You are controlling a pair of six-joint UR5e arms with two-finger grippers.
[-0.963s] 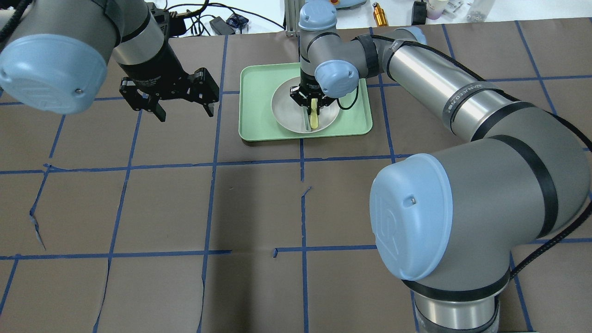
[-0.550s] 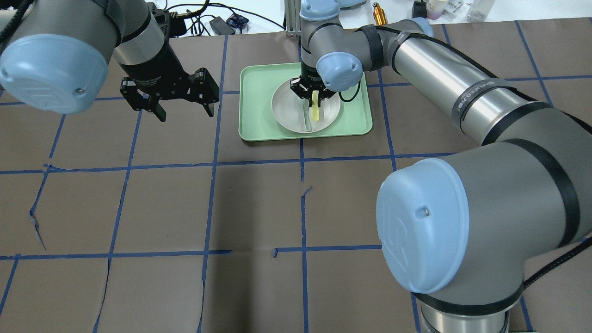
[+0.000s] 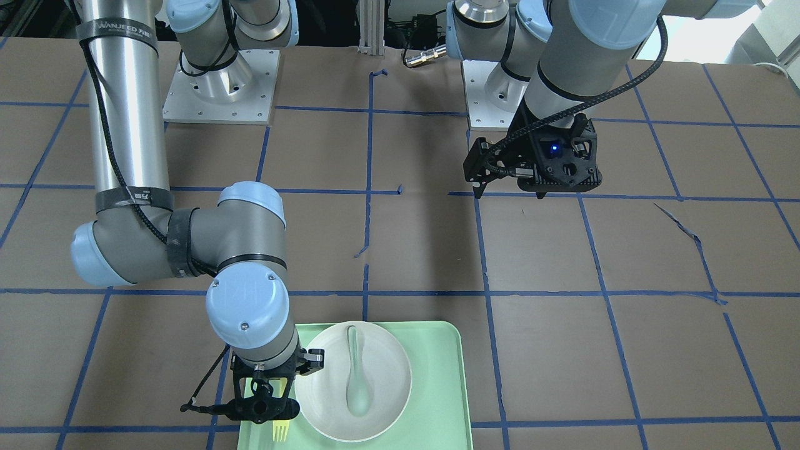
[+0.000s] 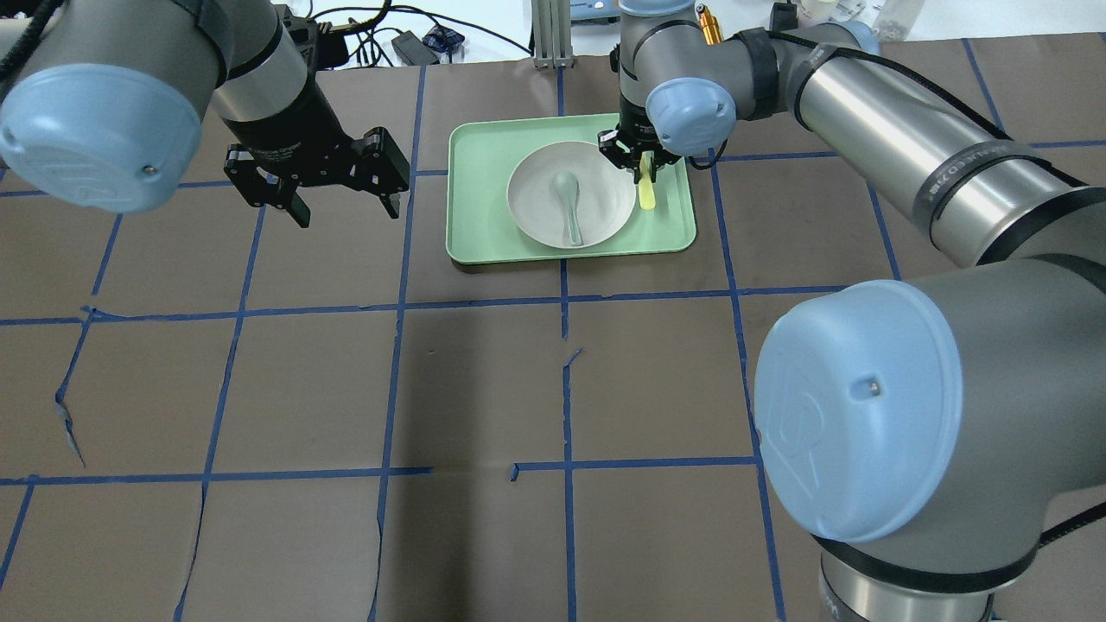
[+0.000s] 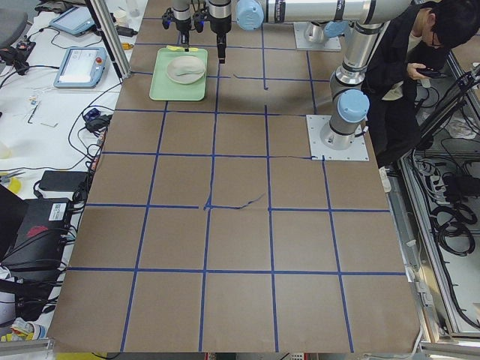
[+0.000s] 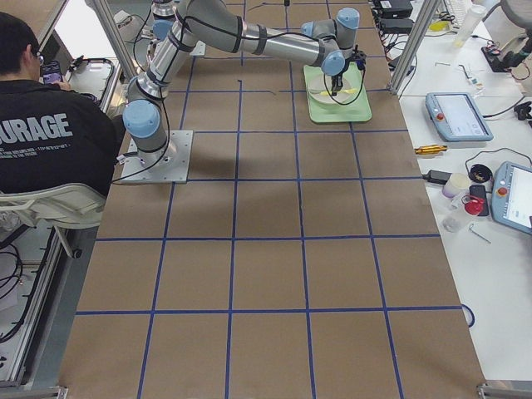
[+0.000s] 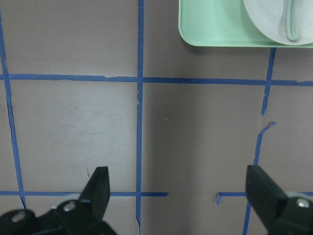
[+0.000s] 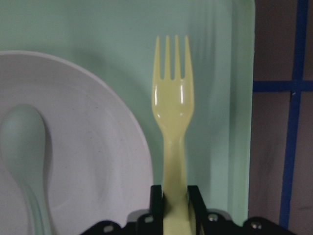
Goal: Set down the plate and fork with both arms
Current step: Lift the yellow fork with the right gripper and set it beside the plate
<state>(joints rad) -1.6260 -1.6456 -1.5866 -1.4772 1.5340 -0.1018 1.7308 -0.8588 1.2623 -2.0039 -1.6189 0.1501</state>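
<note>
Right tool (image 8: 175,195) pinching fork (image 8: 172,105) handle, long axis roughly horizontal

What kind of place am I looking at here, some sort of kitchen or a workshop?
Most likely a robotics lab, not a kitchen. The left arm and right arm are bolted to a table gridded with blue tape, with control tablets and coiled cables around it.
</note>
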